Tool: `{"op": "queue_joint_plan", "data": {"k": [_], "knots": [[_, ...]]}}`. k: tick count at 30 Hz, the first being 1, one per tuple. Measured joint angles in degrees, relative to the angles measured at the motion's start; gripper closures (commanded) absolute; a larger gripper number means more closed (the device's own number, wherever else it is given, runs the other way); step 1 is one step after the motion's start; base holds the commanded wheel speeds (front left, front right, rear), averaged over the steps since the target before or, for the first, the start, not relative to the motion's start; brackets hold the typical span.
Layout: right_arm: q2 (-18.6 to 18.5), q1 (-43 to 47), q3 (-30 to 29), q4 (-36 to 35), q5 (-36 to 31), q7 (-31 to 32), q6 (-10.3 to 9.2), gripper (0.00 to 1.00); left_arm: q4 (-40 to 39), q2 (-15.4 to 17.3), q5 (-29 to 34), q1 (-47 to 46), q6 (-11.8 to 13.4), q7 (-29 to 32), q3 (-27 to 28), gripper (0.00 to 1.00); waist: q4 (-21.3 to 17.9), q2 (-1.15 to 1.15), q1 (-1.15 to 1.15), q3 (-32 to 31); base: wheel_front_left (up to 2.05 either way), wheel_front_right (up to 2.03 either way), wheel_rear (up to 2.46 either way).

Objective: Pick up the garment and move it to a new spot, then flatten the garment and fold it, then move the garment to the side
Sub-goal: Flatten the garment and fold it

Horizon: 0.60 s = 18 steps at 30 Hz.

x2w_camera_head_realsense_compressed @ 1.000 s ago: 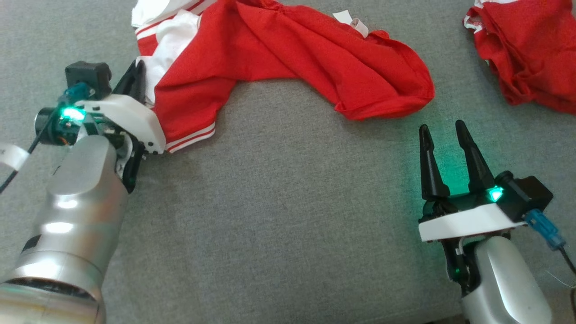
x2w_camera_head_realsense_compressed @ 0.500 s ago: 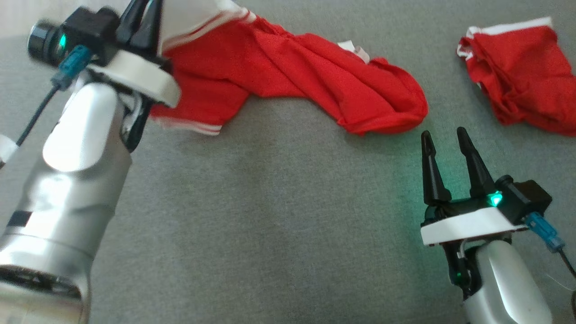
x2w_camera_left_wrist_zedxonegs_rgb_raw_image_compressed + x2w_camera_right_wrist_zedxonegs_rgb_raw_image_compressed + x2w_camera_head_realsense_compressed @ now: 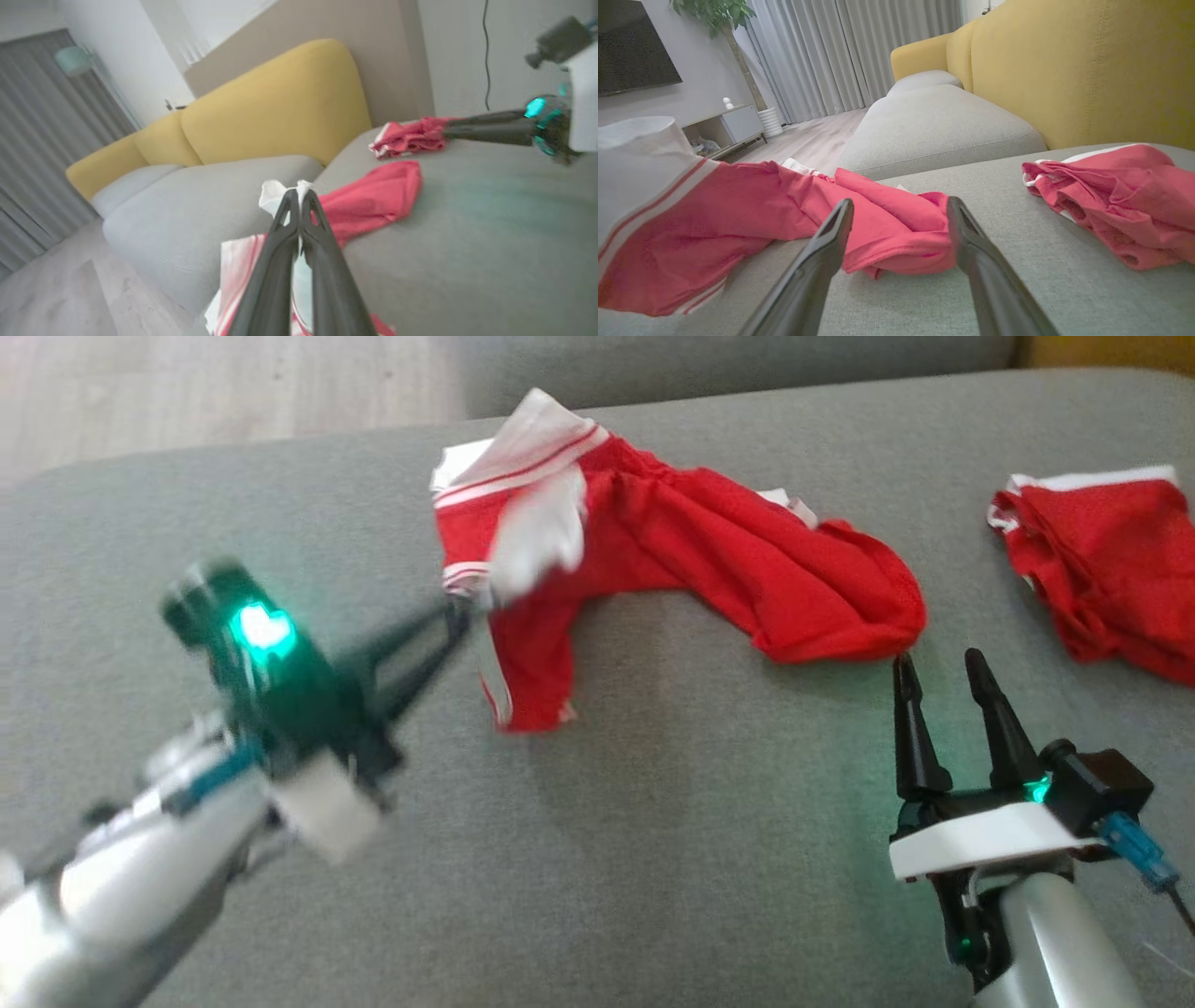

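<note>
Soft even daylight, no hard shadows. Head view: left gripper (image 3: 457,614) motion-blurred, red jersey (image 3: 709,560) hem at its tips smeared too. Green LED glow spills on grey sofa seat (image 3: 822,803) around right gripper (image 3: 938,663). Left wrist view soft; right wrist view sharp, edges bowed.

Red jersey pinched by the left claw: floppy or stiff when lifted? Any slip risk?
Likely floppy: the red jersey sags in folds from the left claw, most of it lying on the sofa seat. Probably light, thin fabric. The pinch is at a white edge, so it may slip.

Grey-and-yellow sofa (image 3: 943,121), pale curtains (image 3: 831,56)
</note>
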Motion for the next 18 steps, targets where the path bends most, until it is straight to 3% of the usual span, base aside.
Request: {"op": "queue_joint_plan", "data": {"k": [5,9,15,18], "knots": [[0.0,0.0,-0.1,0.8,0.0,0.0,0.0,0.0,-5.3,7.9,-1.8,1.6,0.0,0.0,-12.6,1.0,1.7,0.0,0.0,-1.0,0.0,0.0,0.0],[0.0,0.1,-0.1,1.5,0.0,0.0,0.0,0.0,-7.0,11.8,-1.7,1.4,0.0,0.0,-18.4,1.0,2.5,0.0,0.0,-2.0,0.0,0.0,0.0],[0.0,1.5,-0.3,2.2,0.0,0.0,0.0,0.0,-9.0,14.3,0.6,0.5,0.0,0.0,-21.2,1.0,3.3,0.0,0.01,-3.3,0.0,0.0,0.0],[0.0,1.6,-0.4,2.4,0.0,0.0,0.0,0.0,-8.2,15.9,1.2,-1.8,0.1,0.0,-19.8,1.0,3.8,0.0,0.01,-3.7,0.0,0.0,0.0]]}}
